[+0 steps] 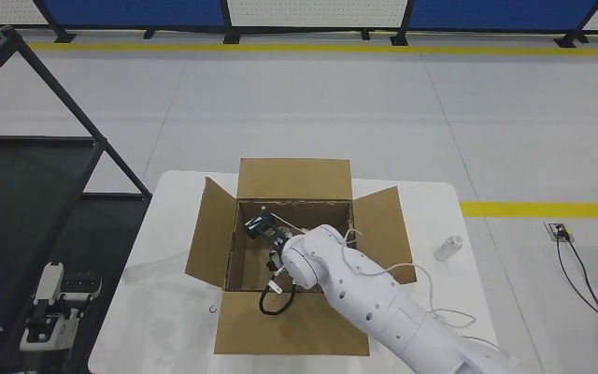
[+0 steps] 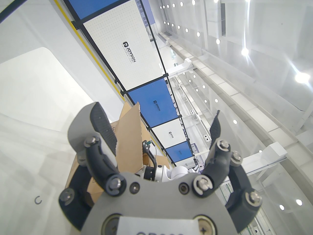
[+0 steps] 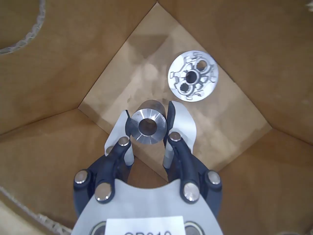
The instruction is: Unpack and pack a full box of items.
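At the middle of the white table (image 1: 177,327): an open cardboard box (image 1: 294,178), all four flaps folded outward, far flap toward the table's back edge and near flap toward its front edge. Down inside the box, entering over the near right corner of its opening: the white right arm, with the right end effector (image 3: 149,107) close above the box floor. Closed to a narrow grip on a short metal cylinder (image 3: 148,126), one dark pad on either side of it, with the bored end face turned up toward the wrist. On the brown box floor beside the cylinder but not touching it: a flat round metal disc (image 3: 193,76) with a centre hole, two smaller holes and notched cut-outs, lying close to one side wall. Cannot tell which wall. Near the table's right edge, well apart from the box: a small white bottle (image 1: 449,247). Off the box's left side, out past the table's left edge: the left end effector (image 2: 156,110), aimed upward toward the ceiling lights, fingers spread wide, nothing held between them. On the bare table top near the box's front left corner: a small open metal ring (image 2: 38,200), lying flat and touching nothing else.
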